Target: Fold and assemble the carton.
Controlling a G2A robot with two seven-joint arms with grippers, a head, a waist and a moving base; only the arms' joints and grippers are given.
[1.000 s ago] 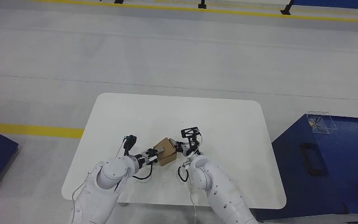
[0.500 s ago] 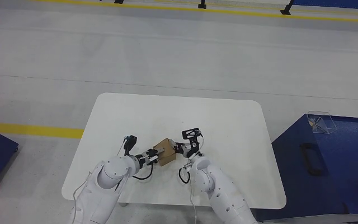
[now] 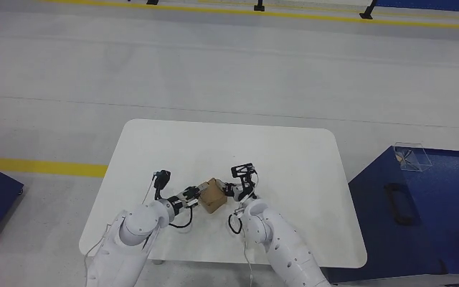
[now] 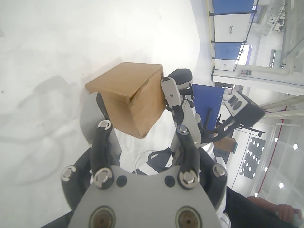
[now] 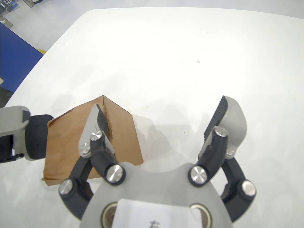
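1. Letting go of the carton [image 3: 213,195], the left end effector [image 4: 131,91] is opening. The brown carton sits near the front edge of the table [image 3: 287,151], between both arms.
2. The right end effector [image 5: 161,103] is spread wide. One finger [image 5: 93,122] lies along the flap seam on the carton's face, and the other hangs over bare table.
3. Risk: the seam looks ragged and only partly tucked. If that finger lifts too soon, the flap will likely spring back open.
4. Risk: pressing harder could dent the thin board or shove the carton across the table, since the smooth table probably offers little friction.
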